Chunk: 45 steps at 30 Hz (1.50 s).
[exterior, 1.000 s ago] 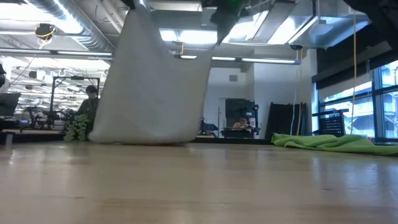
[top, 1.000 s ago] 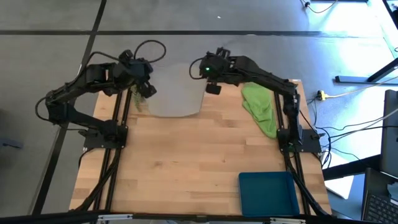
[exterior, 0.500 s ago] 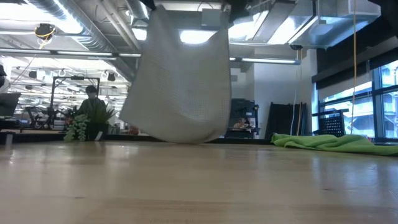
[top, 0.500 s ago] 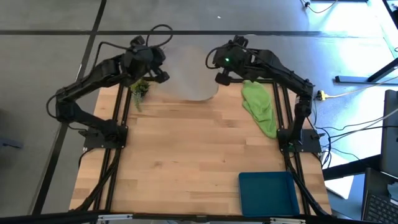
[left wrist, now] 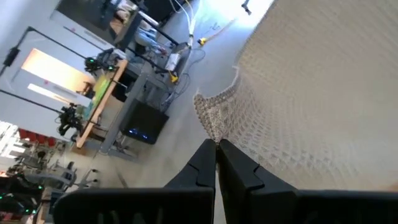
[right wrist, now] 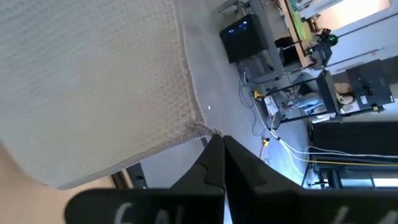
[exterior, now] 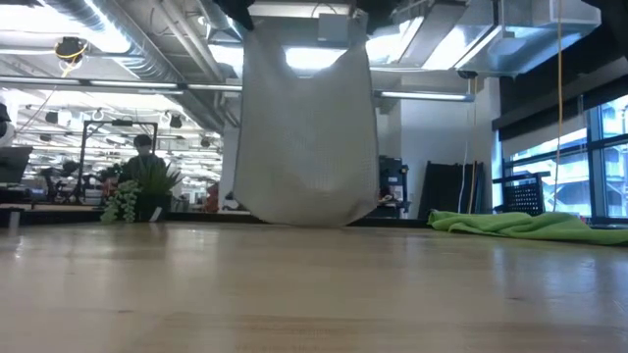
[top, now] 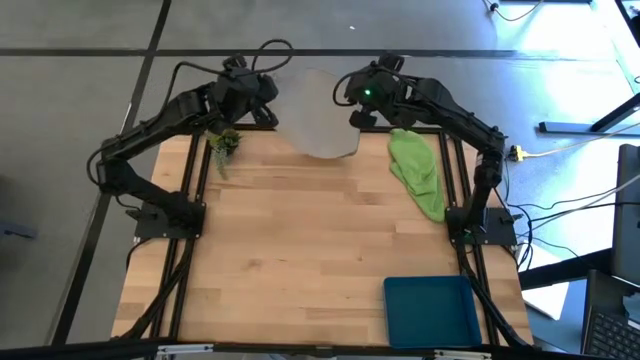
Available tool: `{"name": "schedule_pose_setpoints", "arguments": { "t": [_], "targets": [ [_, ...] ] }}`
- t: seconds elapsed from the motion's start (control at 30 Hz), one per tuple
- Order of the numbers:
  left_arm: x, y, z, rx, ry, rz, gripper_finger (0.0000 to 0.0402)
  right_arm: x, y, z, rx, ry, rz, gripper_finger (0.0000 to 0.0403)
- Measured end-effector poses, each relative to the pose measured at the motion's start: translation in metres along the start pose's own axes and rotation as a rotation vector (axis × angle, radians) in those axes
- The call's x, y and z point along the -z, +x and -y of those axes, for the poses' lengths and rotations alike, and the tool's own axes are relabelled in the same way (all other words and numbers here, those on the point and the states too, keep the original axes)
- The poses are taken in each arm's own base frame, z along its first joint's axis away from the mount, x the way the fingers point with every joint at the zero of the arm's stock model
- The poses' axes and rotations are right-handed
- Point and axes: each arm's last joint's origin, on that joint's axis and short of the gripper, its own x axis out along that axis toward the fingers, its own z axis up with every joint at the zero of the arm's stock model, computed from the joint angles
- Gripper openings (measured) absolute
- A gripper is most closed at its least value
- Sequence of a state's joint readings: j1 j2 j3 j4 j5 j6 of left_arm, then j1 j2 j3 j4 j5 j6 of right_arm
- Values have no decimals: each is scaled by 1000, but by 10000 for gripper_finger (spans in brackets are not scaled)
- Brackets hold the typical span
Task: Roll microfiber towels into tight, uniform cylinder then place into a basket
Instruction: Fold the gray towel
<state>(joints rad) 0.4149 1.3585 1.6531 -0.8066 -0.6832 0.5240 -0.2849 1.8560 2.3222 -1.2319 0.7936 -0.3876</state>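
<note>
The pale grey-white towel (top: pixel 320 115) hangs spread between my two grippers over the table's far edge. In the low view it is a wide sheet (exterior: pixel 309 137) whose lower edge sits just at the tabletop line; I cannot tell if it touches. My left gripper (top: pixel 272 102) is shut on its upper left corner and my right gripper (top: pixel 356 108) on its upper right corner. The lime green towel (top: pixel 418 172) lies crumpled at the far right of the table. The teal-blue basket (top: pixel 430 308) stands at the near right. My left gripper pinches the towel's upper corner (left wrist: pixel 210 121) between its two shut fingers (left wrist: pixel 205 163); the cloth bunches at the tips. The towel hangs below the hold, spread toward the other gripper. My right gripper pinches the towel's other upper corner (right wrist: pixel 200 130) between its two shut fingers (right wrist: pixel 214 163), right at the hemmed edge. The towel hangs below it, its top edge slightly slack between the grippers.
A small leafy plant sprig (top: pixel 222 145) lies at the table's far left, below my left arm. The bare wooden tabletop (top: pixel 300 250) spreads through the middle and near left. Beyond the far edge is the grey floor.
My right gripper has risen, and both grippers have gone toward the table's far edge and a little to the right, staying shut on the corners. The grey-white towel, whose lower part trailed slanting on the table, has been drawn up and now hangs nearly straight down.
</note>
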Motion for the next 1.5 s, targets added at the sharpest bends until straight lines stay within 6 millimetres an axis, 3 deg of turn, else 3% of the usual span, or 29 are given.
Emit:
{"name": "schedule_pose_setpoints", "arguments": {
  "t": [0.43, 0.9, 1.2, 1.5],
  "targets": [
    [23, -29, 29, 180, 48, -192, 0, 3, -36, -46, -163, -25, -17, 0],
    [38, -71, 66, 413, 1, -327, 0, 24, -26, -148, -304, -183, -149, 0],
    [60, -86, 116, 491, 51, -435, 0, 46, -28, -200, -323, -228, -183, 0],
    [106, -92, 177, 488, 90, -578, 0, 62, -15, -255, -514, -213, -102, 0]
  ]
}}
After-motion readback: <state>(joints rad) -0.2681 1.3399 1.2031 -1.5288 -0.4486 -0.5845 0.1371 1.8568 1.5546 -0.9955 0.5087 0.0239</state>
